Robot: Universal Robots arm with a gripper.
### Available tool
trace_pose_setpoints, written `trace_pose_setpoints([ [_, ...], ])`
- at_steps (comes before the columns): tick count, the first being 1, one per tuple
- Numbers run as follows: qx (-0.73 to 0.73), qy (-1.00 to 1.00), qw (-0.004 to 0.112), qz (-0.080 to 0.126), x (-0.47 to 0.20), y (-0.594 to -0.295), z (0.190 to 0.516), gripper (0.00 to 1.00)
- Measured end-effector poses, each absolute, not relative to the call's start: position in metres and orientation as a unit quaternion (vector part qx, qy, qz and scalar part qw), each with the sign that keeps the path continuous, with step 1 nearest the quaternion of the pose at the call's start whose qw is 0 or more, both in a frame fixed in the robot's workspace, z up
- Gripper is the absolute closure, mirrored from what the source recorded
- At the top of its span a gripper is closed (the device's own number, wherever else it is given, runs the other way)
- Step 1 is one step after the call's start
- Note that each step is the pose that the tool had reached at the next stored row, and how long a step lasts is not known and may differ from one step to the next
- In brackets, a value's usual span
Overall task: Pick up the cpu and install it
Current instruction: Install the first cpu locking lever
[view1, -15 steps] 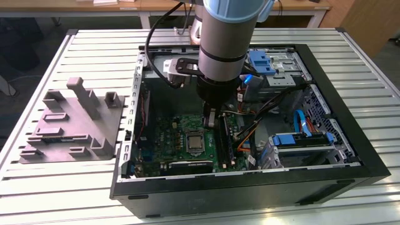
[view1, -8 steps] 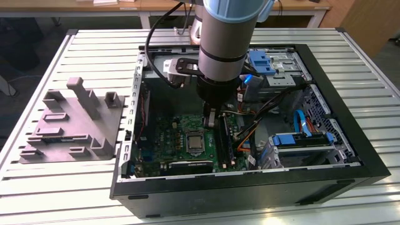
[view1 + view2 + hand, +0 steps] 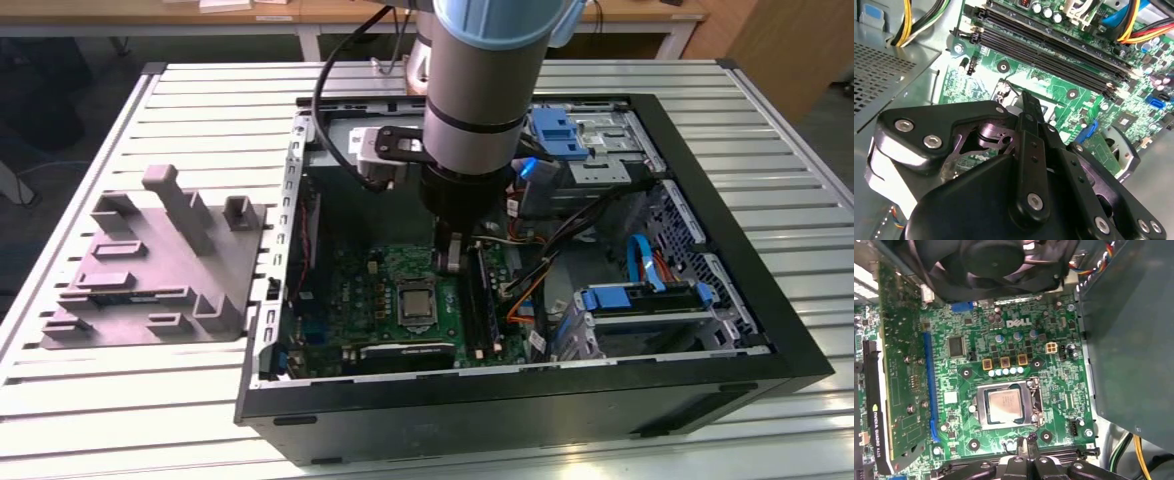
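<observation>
Your pincer (image 3: 454,262) hangs inside the open computer case (image 3: 747,300), low over the green board (image 3: 374,295). In both wrist views its two fingers (image 3: 1030,127) are pressed together with nothing between them, so it is closed and empty.

From the exterior view's left you see first the grey plastic block (image 3: 154,270) with upright posts, lying on the slatted bench (image 3: 80,420) just beside the case. Next comes the case itself, and in it the chip (image 3: 415,298) sits flat in its silver socket frame (image 3: 415,318) on the board, just beside the pincer on the exterior view's left. In the first wrist view the chip (image 3: 1005,405) lies square in the frame (image 3: 979,410), its metal top bare, and the fingertips (image 3: 1026,452) are near it but apart from it. Farther to the exterior view's right are blue plastic brackets (image 3: 638,297) and bundles of cables (image 3: 561,235).
</observation>
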State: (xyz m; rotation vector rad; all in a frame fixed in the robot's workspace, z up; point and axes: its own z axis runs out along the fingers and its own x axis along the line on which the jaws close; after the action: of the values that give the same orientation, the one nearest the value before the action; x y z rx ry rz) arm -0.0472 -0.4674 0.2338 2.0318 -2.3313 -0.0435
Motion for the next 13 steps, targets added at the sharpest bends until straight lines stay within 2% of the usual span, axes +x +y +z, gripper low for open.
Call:
trace_pose_setpoints([
  [13, 0.675, -0.737, 0.025, -0.013, -0.047, -0.480, 0.230, 0.89],
])
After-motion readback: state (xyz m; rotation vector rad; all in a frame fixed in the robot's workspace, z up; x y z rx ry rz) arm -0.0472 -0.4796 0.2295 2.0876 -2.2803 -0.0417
